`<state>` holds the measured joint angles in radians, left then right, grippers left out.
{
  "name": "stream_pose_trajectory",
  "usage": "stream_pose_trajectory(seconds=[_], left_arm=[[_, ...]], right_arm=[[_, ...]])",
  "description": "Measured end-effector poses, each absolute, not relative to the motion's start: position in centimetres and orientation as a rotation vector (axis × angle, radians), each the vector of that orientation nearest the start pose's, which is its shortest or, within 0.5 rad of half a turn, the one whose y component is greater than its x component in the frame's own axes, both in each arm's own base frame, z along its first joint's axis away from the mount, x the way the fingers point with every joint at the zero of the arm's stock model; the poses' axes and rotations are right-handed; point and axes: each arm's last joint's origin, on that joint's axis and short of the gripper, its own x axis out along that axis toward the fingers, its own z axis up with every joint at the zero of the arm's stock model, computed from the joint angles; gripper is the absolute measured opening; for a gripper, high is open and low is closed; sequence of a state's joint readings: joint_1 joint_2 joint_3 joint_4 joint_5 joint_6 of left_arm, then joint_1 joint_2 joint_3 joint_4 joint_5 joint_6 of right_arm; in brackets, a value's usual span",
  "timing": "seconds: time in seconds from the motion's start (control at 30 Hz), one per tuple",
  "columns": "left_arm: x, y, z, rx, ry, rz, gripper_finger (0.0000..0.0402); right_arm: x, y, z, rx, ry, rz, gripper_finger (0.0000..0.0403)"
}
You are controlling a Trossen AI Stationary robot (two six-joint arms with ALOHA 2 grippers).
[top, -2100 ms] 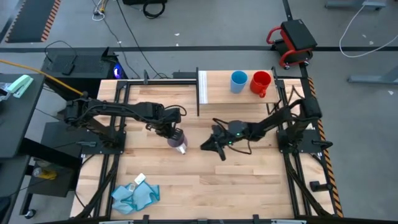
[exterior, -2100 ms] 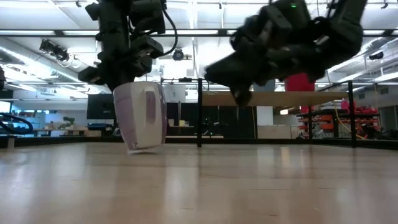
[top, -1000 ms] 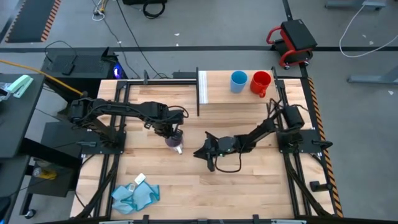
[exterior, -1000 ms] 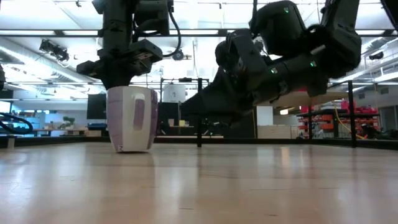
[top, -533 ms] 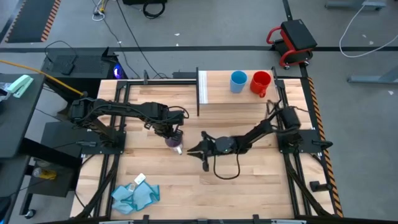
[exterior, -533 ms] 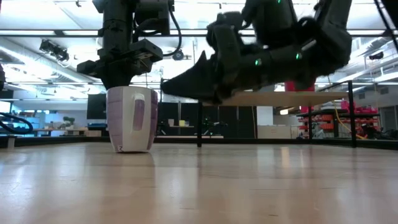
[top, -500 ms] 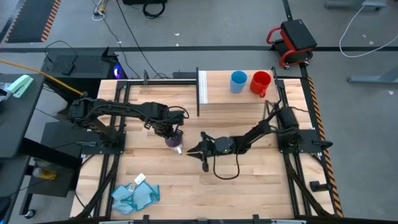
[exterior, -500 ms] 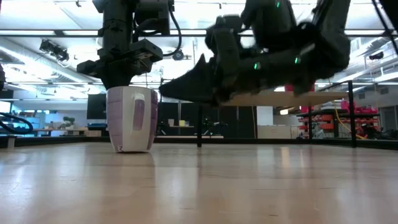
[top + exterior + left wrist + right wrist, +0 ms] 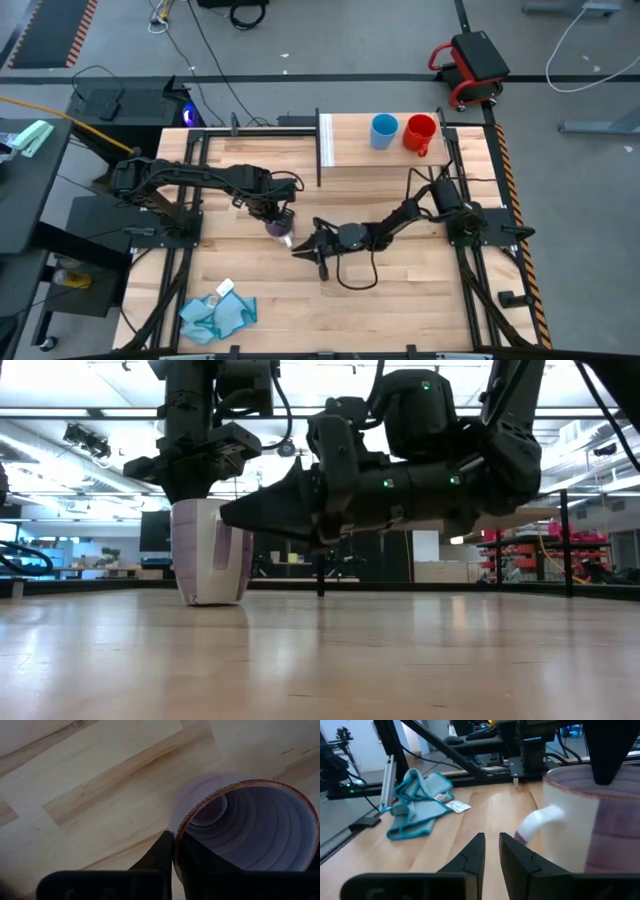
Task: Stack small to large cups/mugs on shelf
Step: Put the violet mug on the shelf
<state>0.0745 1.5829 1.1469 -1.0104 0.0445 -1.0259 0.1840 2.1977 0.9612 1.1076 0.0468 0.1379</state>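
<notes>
A translucent purple-grey mug (image 9: 280, 228) (image 9: 210, 555) stands upright with its base on the wooden table, its pale handle (image 9: 540, 822) turned toward the near right. My left gripper (image 9: 275, 210) (image 9: 173, 845) comes down from above and is shut on its rim. My right gripper (image 9: 297, 250) (image 9: 235, 515) (image 9: 492, 845) lies nearly level, pointing toward the table's left, just short of the handle, open by a narrow gap and holding nothing. A light-blue cup (image 9: 384, 131) and a red mug (image 9: 420, 133) stand on the shelf (image 9: 370, 160) at the far right. My left gripper pinches the mug's rim (image 9: 175, 827) with one finger inside the mug and one outside its wall. The fingers point straight down from above. The mug stands upright with its base on the table.
A teal cloth (image 9: 218, 313) (image 9: 417, 802) with a small white tag lies near the table's front left corner. The shelf's white end panel (image 9: 325, 142) and a dark post stand behind the mug. Bare table lies in front of both grippers.
My right gripper has gone toward the table's left, close up to the mug's handle, sinking a little and tipping from a downward slant to nearly level. The mug has gone from tilted to standing upright on the table in my left gripper.
</notes>
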Motion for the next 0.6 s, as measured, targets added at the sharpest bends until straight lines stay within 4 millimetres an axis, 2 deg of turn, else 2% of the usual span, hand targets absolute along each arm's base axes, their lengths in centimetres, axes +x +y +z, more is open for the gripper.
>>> stream_pose_trajectory(seconds=[0.37, 0.6], left_arm=[[28.2, 2.0, 22.2, -0.922, 1.303, 0.767, 0.0027], [28.2, 2.0, 22.2, -0.922, 1.303, 0.766, 0.0030]], right_arm=[[40.1, 5.8, 9.2, 0.151, 0.158, 0.096, 0.0064], [40.0, 5.8, 9.2, 0.150, 0.162, 0.097, 0.0064]])
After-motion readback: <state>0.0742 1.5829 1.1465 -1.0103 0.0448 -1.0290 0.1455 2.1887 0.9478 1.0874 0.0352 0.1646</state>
